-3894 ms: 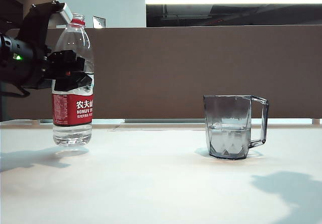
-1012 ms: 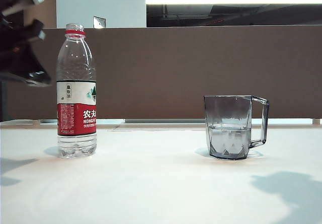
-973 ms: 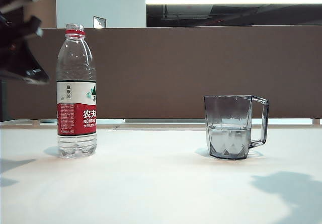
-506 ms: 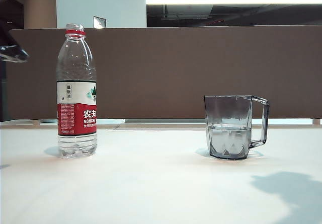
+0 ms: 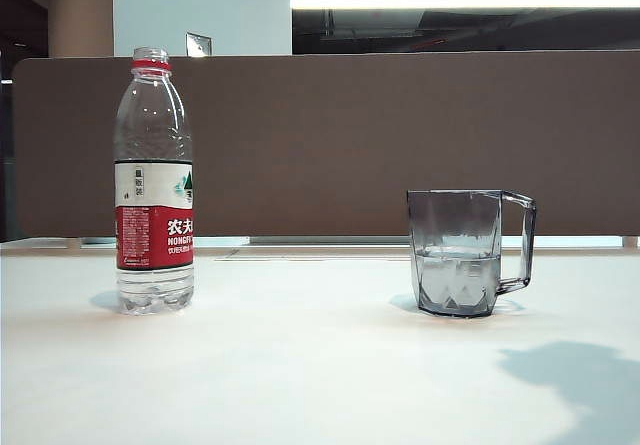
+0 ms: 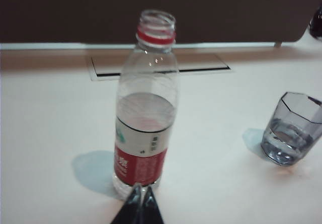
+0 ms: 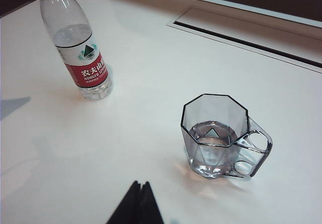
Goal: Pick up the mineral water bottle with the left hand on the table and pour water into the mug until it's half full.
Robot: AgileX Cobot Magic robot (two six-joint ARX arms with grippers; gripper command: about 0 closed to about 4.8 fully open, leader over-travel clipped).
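The mineral water bottle (image 5: 153, 180) stands upright and uncapped on the white table (image 5: 300, 365) at the left, with nothing holding it. Water fills it to just above the label in the left wrist view, bottle (image 6: 147, 103). The smoky mug (image 5: 460, 253) stands to the right with water (image 5: 455, 277) in its lower part; mug (image 7: 216, 138), mug (image 6: 293, 129). My left gripper (image 6: 141, 190) is shut and empty, drawn back from the bottle's base. My right gripper (image 7: 141, 184) is shut and empty, short of the mug. Neither gripper shows in the exterior view.
A brown partition (image 5: 380, 145) runs along the table's far edge. A recessed slot (image 7: 241, 38) lies in the tabletop behind the mug. A shadow (image 5: 575, 380) falls on the table at the front right.
The left arm has let go of the bottle and withdrawn up and out past the left edge of the exterior view. The bottle now stands alone. The mug has not moved.
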